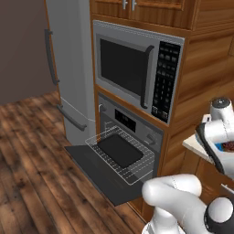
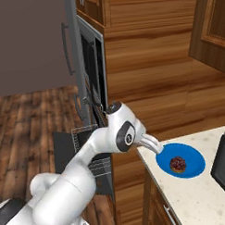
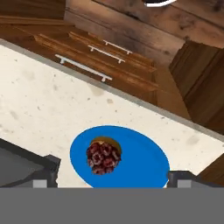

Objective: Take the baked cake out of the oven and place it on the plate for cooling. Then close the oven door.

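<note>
Hand view shows us the small reddish-brown cake (image 3: pixel 103 157) lying on the round bright blue plate (image 3: pixel 140 164), our gripper (image 3: pixel 114 178) spread wide above it, holding nothing.

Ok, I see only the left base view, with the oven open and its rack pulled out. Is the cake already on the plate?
Observer: Yes. The cake lies on the blue plate on the counter, right of the oven.
Operator: Does the gripper hold it?
Observer: No. In the hand view the gripper is open above the plate, its tips apart on both sides of the cake.
Operator: Is something near the plate?
Observer: A dark appliance stands on the counter just beyond the plate.
</note>
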You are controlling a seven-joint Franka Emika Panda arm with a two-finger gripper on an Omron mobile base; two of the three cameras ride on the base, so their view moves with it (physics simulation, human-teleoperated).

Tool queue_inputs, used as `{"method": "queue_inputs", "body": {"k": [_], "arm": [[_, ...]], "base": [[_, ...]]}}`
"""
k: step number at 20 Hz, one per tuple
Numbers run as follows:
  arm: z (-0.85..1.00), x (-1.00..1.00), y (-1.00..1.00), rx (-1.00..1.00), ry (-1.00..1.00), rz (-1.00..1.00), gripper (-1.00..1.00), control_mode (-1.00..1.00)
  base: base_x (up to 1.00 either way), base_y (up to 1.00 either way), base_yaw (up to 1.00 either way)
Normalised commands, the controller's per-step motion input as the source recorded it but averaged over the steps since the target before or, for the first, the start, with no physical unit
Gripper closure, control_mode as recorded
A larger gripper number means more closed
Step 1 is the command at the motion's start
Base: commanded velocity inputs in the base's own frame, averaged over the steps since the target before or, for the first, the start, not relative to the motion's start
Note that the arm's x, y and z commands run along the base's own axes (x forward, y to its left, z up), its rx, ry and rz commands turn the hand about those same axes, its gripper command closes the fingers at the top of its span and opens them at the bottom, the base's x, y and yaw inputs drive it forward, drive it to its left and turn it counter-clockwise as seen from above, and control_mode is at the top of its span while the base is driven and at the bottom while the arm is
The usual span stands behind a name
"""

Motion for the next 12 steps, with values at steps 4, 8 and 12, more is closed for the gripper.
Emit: {"method": "queue_inputs", "body": {"k": [4, 8, 12], "arm": [[0.44, -0.42, 0.96, 0.01, 0.47, 0.14, -1.00, -1.00], [0.19, -0.32, 0.92, 0.10, 0.28, 0.25, -1.00, -1.00], [0.00, -0.12, 0.77, 0.28, 0.17, 0.35, -1.00, -1.00]], "base": [[0.00, 0.00, 0.00], [0.00, 0.00, 0.00], [0.00, 0.00, 0.00]]}}
